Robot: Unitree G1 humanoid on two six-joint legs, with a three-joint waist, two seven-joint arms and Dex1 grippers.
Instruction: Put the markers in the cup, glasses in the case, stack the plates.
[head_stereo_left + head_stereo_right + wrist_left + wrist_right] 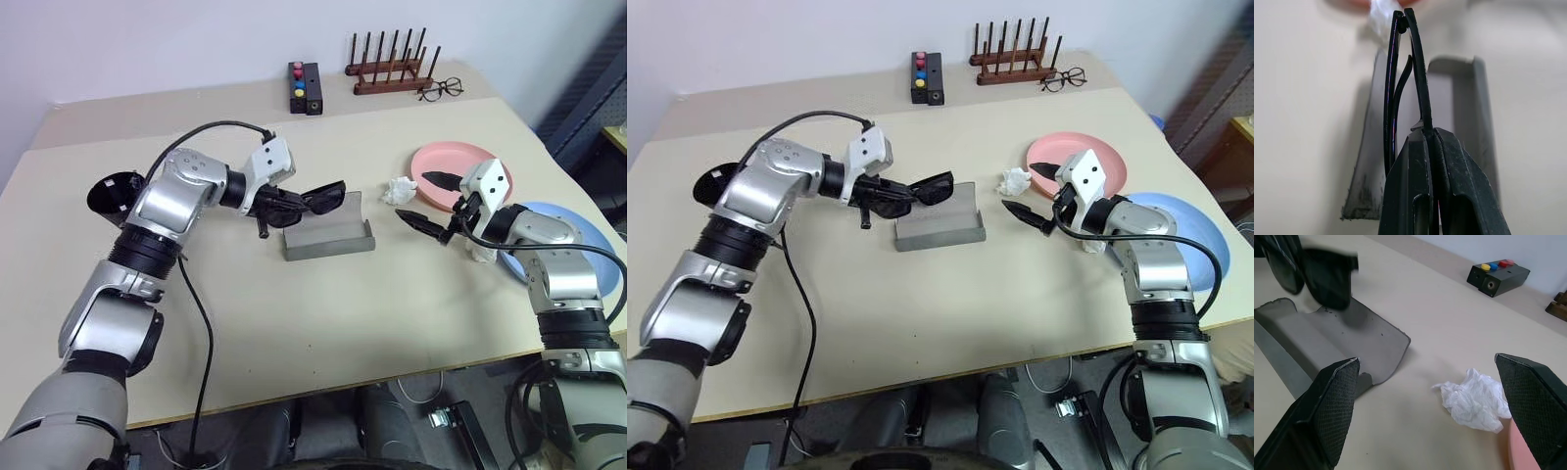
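Observation:
My left gripper (268, 209) is shut on the black sunglasses (312, 199) and holds them folded just above the open grey case (329, 238) at mid-table. In the left wrist view the glasses (1400, 73) stand edge-on over the case (1452, 98). My right gripper (432, 201) hovers open with nothing in it, at the near edge of the pink plate (446, 158). The blue plate (580, 247) lies apart from it at the right, partly under my right arm. The black cup (110, 194) stands at the left, half hidden by my left arm. The markers are out of view.
A crumpled white tissue (399, 189) lies between the case and the pink plate. At the back stand a black box with coloured buttons (305, 88), a wooden peg rack (390, 70) and wire-framed eyeglasses (441, 90). The table's near edge runs below both arms.

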